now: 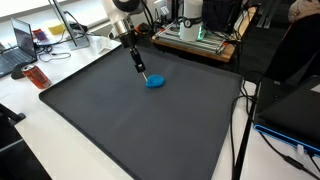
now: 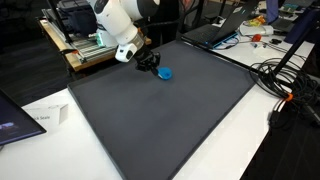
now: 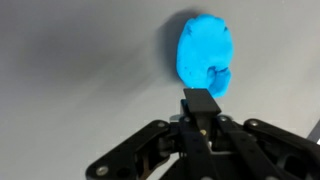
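Gripper point(image 3: 201, 98) (pinched) tip-down at blue lump point(image 3: 203, 50)

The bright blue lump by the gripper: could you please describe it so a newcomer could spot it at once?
A large dark grey mat covers the white table. Near one edge, at the tips of the shut black gripper, lies a small, rounded, bright blue lump. It is the only coloured thing on the mat.
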Robot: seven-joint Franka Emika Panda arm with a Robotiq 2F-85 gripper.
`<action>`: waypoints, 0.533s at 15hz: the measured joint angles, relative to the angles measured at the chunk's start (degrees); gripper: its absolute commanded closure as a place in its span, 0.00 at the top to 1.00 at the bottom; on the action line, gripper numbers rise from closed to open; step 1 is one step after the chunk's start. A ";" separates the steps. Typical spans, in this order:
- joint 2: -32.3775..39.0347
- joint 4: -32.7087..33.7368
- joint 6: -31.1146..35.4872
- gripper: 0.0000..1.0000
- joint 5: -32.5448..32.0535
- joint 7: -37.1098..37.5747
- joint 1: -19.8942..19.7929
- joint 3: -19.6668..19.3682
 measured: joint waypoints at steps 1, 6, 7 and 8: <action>-0.75 -1.13 1.92 0.03 1.03 0.81 0.96 -0.07; -3.94 -5.91 11.11 0.03 4.93 5.15 4.79 0.61; -4.49 -6.79 12.82 0.03 5.38 5.98 5.30 0.87; -4.98 -7.59 14.51 0.03 5.87 6.76 5.81 1.10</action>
